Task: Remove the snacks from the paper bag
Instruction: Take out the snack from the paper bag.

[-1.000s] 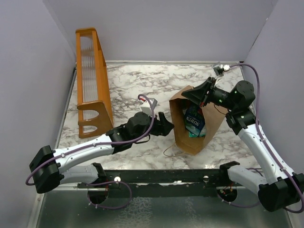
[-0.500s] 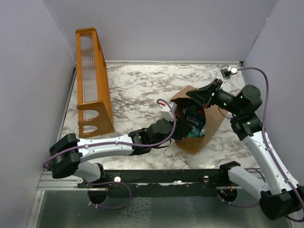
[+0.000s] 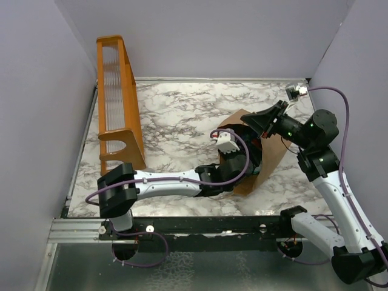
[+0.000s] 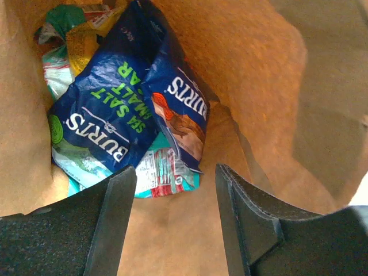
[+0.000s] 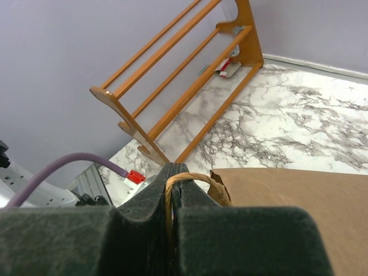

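Observation:
The brown paper bag (image 3: 270,159) lies on its side at centre right of the marble table, its mouth facing left. My left gripper (image 4: 172,178) is open and inside the bag. Ahead of it lie the snacks: a dark blue Burts packet (image 4: 115,123), a second dark blue packet (image 4: 183,109), a teal one (image 4: 167,175) and green and yellow ones (image 4: 72,29) deeper in. My right gripper (image 5: 175,175) is shut on the bag's cord handle (image 5: 187,178) and holds the upper edge of the mouth (image 3: 250,121) up.
An orange wooden rack (image 3: 118,103) stands along the left side of the table; it also shows in the right wrist view (image 5: 184,86). Grey walls close in the table on the left, back and right.
My left arm has reached right and its gripper has gone into the bag's mouth, hiding the packets from above. My right gripper has kept its hold on the handle and shifted slightly right.

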Motion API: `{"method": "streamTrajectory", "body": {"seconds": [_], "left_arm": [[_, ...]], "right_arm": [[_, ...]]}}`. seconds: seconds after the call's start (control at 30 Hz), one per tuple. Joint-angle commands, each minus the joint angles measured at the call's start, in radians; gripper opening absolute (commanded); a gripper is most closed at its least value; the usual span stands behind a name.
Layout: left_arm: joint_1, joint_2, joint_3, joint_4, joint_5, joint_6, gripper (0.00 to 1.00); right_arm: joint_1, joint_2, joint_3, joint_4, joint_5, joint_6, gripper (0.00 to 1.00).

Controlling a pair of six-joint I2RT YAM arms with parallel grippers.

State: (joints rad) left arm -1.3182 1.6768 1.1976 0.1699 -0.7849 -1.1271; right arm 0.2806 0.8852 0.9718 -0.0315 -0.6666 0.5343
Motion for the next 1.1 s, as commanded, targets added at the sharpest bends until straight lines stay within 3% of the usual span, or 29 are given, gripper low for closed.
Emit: {"method": "streamTrajectory", "body": {"seconds": [0.0,0.1,0.23,0.43,0.6,0.8,1.07], "left_arm": [[0.019,0.061,0.071,-0.113,-0.089,-0.144,0.61],[0.045,0.090,0.077,-0.138,-0.062,-0.193,0.58],[0.079,0.111,0.077,-0.081,-0.015,-0.138,0.48],[0.086,0.175,0.177,-0.083,-0.047,0.016,0.60],[0.081,0.179,0.171,-0.031,-0.058,0.078,0.57],[0.075,0.103,0.082,-0.053,-0.088,0.036,0.60],[0.075,0.026,0.051,-0.057,-0.009,-0.006,0.61]], "right_arm": [[0.005,-0.026,0.054,-0.004,0.044,-0.025,0.01],[0.005,-0.034,0.064,-0.004,0.049,-0.032,0.01],[0.005,-0.031,0.068,-0.017,0.027,-0.035,0.01],[0.005,-0.046,0.059,-0.031,0.016,-0.041,0.02],[0.005,-0.039,0.075,-0.061,-0.001,-0.058,0.01],[0.005,-0.054,0.081,-0.082,0.023,-0.077,0.01],[0.005,-0.049,0.079,-0.084,0.034,-0.084,0.01]]}}
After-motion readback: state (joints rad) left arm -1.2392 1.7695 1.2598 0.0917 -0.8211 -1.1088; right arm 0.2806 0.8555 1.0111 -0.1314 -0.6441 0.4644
